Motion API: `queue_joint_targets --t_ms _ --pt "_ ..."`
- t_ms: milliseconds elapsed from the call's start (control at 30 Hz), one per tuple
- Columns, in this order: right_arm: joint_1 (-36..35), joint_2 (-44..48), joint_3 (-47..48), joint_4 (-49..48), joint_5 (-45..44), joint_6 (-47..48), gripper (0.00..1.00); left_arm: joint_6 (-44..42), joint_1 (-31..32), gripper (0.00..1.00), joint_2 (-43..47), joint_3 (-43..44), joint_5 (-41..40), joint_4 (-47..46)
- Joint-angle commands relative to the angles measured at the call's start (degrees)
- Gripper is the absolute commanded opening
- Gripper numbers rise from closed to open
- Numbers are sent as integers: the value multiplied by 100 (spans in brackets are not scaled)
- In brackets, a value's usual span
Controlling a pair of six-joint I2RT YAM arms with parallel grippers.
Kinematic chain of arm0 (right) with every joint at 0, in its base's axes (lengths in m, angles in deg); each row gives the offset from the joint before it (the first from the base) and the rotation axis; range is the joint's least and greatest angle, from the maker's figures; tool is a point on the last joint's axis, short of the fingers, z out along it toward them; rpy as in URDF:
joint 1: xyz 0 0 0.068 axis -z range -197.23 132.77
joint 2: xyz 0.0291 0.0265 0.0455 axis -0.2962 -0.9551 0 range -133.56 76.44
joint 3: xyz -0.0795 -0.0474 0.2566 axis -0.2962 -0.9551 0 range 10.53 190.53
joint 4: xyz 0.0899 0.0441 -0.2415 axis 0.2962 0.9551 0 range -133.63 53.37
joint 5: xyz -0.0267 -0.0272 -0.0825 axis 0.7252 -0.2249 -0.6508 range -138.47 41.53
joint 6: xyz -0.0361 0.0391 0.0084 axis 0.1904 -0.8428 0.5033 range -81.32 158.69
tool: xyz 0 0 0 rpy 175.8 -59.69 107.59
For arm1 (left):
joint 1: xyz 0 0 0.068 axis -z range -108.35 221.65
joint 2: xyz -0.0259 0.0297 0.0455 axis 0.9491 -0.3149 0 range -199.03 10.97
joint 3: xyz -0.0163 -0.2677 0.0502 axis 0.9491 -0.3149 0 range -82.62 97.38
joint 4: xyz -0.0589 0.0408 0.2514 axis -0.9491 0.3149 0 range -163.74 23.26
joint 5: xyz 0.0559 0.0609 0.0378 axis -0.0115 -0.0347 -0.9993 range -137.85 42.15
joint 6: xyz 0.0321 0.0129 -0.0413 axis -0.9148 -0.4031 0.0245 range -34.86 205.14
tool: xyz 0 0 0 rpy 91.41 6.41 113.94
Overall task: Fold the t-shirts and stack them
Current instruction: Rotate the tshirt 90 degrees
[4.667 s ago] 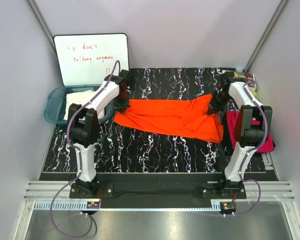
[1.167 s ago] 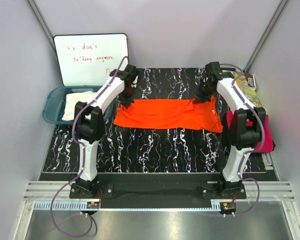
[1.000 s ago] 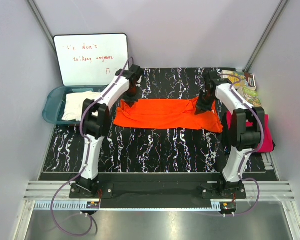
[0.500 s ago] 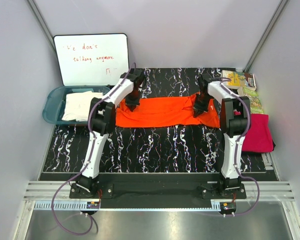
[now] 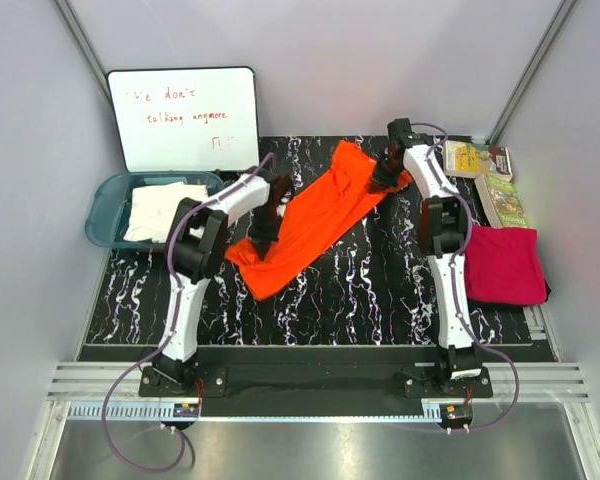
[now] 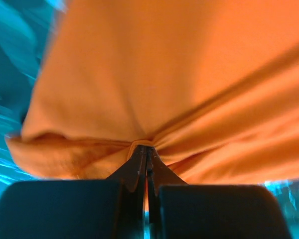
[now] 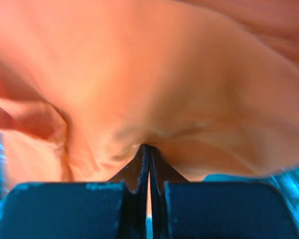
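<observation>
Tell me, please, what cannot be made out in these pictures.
- Top view: the booklets' covers are too small to read.
- Both wrist views: the orange t-shirt fills the frame; what lies behind is blurred.
- Top view: the left arm hides part of the teal tub.

The spread t-shirt [image 5: 315, 215] lies diagonally on the tabletop [image 5: 360, 290] between my left tool [image 5: 263, 232], nearer, and right tool [image 5: 383, 178], farther back. At left, a tub [image 5: 105, 205] holds a second t-shirt [image 5: 160, 208], whiteboard [image 5: 185, 118] behind. At right, a folded t-shirt [image 5: 505, 265], booklets [image 5: 485, 175] behind.
</observation>
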State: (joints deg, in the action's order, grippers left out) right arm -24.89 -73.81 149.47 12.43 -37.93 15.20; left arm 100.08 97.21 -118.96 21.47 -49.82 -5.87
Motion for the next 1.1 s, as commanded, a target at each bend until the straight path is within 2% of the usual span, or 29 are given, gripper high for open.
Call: queue_joint_targets --t_ms 0,67,200,333,600,800,967,1067 --pt "-16 -1232 1878 134 518 -217 0 298 633 0 396 -1039 1497 112" --pt "-51 -1541 2111 -76 650 -323 0 456 992 0 582 -1233 1936 50" --pt "-78 -1490 1726 -648 800 -385 0 633 1521 0 732 -1234 2482 24" --pt "-78 -902 1252 -675 800 -87 0 791 1549 0 1100 -980 1756 164" --pt "-104 1600 -1103 -657 993 177 0 730 1215 0 1637 -364 560 340" --pt "-464 3166 -3440 -604 1256 204 0 580 942 0 1523 -714 541 279" --pt "-1244 3696 -4864 -569 1520 107 0 598 845 0 1409 -1101 549 -2" --pt "-1641 3776 -5147 -508 1617 2 0 607 828 0 1383 -1119 514 -73"
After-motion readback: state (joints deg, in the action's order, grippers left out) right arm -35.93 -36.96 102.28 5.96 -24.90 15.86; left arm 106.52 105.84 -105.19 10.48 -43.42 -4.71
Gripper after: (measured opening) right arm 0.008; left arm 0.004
